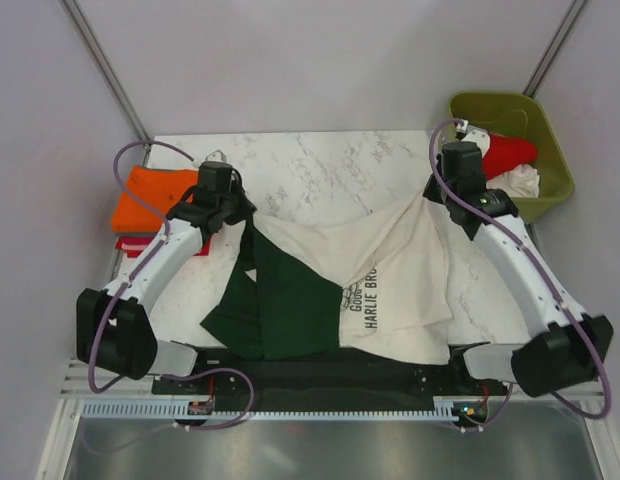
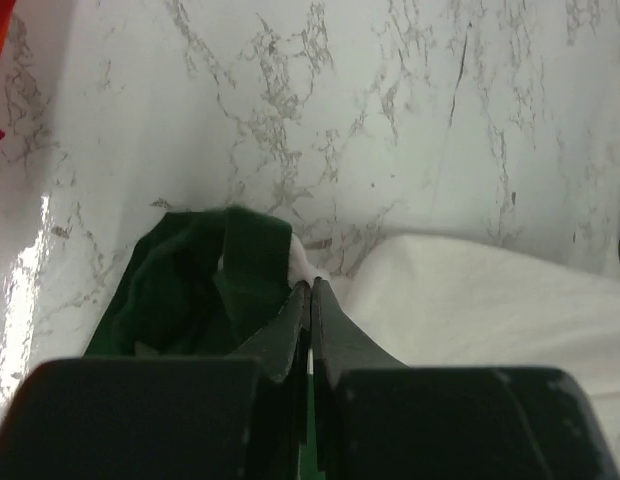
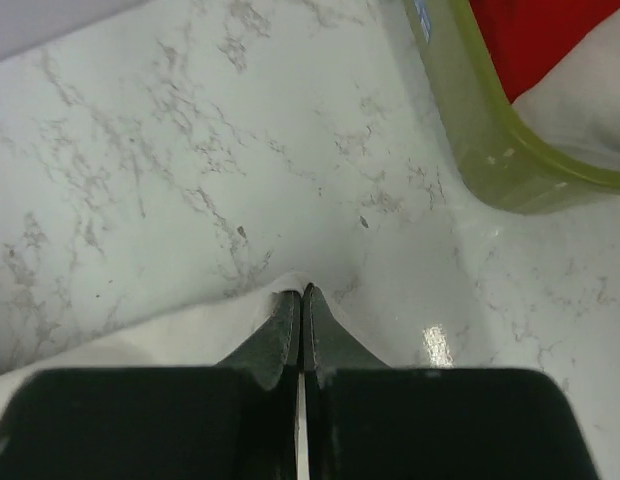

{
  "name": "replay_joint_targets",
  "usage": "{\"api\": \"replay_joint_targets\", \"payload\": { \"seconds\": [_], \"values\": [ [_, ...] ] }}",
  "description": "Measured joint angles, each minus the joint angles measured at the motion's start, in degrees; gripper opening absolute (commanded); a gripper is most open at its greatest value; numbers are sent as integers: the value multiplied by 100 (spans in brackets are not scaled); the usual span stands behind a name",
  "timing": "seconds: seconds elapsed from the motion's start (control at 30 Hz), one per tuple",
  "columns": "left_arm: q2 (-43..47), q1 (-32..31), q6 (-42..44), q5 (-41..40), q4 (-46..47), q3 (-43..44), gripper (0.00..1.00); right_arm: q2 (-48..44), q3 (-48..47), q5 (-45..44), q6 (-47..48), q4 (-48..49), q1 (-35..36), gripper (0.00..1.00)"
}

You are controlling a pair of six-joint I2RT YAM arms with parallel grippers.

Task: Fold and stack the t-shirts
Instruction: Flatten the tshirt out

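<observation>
Spreading looks the step in hand: left hand (image 2: 310,290) and right hand (image 3: 302,295) each pinch shut on an upper edge of the cream t-shirt (image 1: 400,270), held up mid-frame above the tabletop (image 1: 320,165), so next it likely needs drawing taut and flat.

A cream cotton t-shirt (image 1: 405,265) was marked with dark green sleeves and dark lettering. The white marble counter (image 1: 320,165) was veined in grey. An orange folded t-shirt (image 1: 150,195) and an olive-green plastic bin (image 1: 552,150) were seen.
</observation>
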State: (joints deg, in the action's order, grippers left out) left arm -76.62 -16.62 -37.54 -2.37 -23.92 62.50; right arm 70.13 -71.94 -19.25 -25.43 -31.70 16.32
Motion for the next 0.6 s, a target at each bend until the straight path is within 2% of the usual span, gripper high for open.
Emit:
{"api": "replay_joint_targets", "payload": {
  "seconds": [0.1,0.27,0.3,0.33,0.37,0.4,0.43,0.47,0.6],
  "values": [
    [-463,4,-90,-229,267,109,2,848,-20,319,-240,216,-498,0],
    [-1360,101,-186,-557,616,1375,2,2149,-942,732,-734,476,-1169,0],
    [-1589,162,-238,-564,708,1705,11,2413,-1255,811,-846,549,-1259,0],
    [-1816,229,-284,-560,778,2026,23,2662,-1574,916,-951,612,-1329,21],
    [-2009,308,-337,-546,848,2299,42,2863,-1818,1036,-1060,726,-1379,38],
    [-2197,389,-376,-509,916,2564,85,3038,-2063,1147,-1119,822,-1416,50],
    [-2343,459,-402,-483,938,2785,92,3145,-2221,1228,-1174,903,-1438,57],
    [-2439,505,-446,-468,946,2944,100,3224,-2345,1351,-1202,997,-1456,59],
    [-2483,627,-483,-361,933,3110,100,3161,-2245,1731,-1235,1279,-1456,59]
  ]
}}
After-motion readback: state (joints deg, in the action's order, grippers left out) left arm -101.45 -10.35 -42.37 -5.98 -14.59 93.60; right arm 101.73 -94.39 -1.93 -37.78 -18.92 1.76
